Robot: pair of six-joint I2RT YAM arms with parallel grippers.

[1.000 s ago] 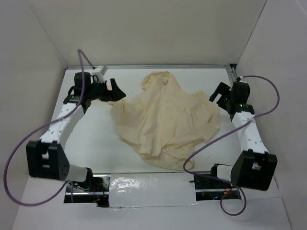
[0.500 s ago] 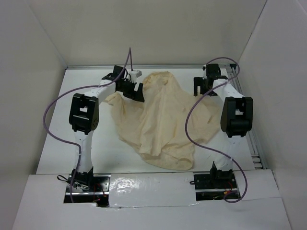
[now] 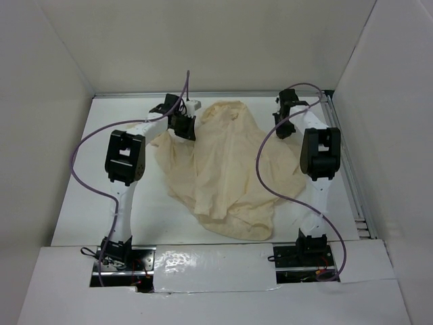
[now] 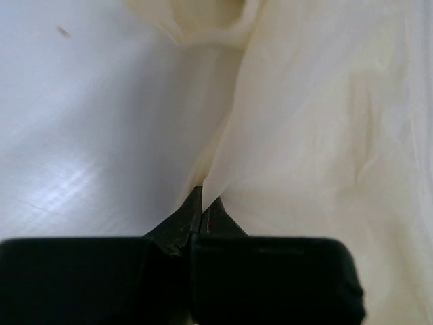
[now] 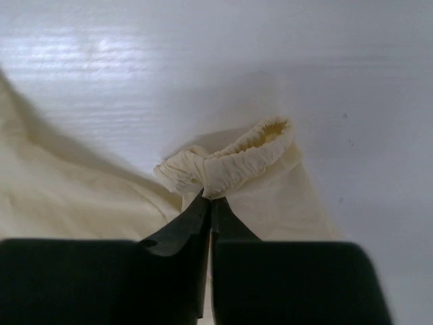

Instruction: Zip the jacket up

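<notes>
Nearest, a shiny strip [image 3: 203,261] is lying between the two arm bases, and purple cables [image 3: 73,164] are looping off both arms. The jacket [image 3: 230,169] is lying crumpled across the middle of the white bench [image 3: 88,210]. Farther out, the left end effector [image 4: 203,198] is pinching one of its fabric edges between closed fingers, while the right end effector [image 5: 208,198] is clamping tight on the elastic cuff [image 5: 237,161]. Plain pale walls [image 3: 223,47] are enclosing the far side and both flanks

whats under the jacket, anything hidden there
Only the white table shows around the jacket; whatever lies beneath its crumpled fabric is covered. The left gripper is shut on its edge, the right gripper on its elastic cuff.
</notes>
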